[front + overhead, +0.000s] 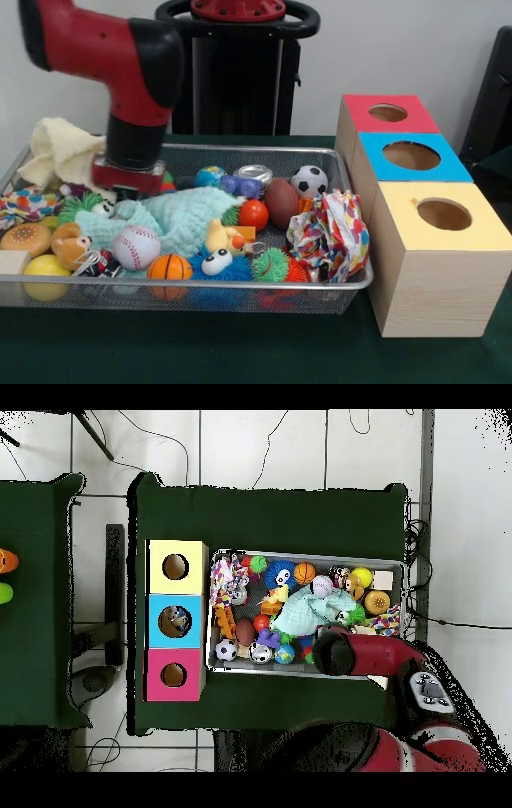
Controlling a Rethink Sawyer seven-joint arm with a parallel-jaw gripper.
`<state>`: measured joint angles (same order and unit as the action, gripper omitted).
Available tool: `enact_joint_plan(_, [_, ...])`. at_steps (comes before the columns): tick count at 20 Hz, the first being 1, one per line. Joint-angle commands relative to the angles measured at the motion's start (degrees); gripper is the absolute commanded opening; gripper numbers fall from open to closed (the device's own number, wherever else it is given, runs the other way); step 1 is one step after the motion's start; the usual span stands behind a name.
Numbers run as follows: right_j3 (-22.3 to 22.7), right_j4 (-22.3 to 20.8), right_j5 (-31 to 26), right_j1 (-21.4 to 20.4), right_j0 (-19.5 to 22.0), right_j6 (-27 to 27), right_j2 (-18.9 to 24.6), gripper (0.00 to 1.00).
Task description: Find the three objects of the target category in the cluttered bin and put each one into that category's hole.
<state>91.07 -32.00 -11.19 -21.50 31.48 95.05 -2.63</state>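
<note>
Bin (352, 282) of wire mesh holds the clutter on the green surface (240, 352), with three boxes beside it, their holes in red (388, 113), blue (411, 154) and yellow (444, 214) tops. Which category is wanted cannot be told; the balls look likeliest. The brown football (281, 202) is bulky and probably slick, best pinched across its narrow middle. The soccer ball (309, 181) and baseball (136, 246) look firm and round, liable to roll out of a grip unless held across their widest part. The small orange basketball (169, 267) sits at the front rim, light and easy. The gripper (128, 189) is low at the bin's back left, over a mint cloth (180, 214); whether it is clenched or released cannot be told
</note>
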Motion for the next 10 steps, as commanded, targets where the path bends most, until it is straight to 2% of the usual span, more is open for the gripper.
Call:
enact_joint_plan(1, [-10.3,-14.9,-1.7,9.7,19.5,-23.0,19.6,0.0])
enact_joint_plan(5, [-11.8,-17.5,-6.1,10.6,24.8,-28.0,25.8,0.0])
enact_joint_plan(8, [-11.8,-18.4,-8.3,10.1,26.3,-28.9,27.7,0.0])
enact_joint_plan(10, [-11.7,-19.0,-8.8,9.8,26.1,-27.7,27.7,0.0])
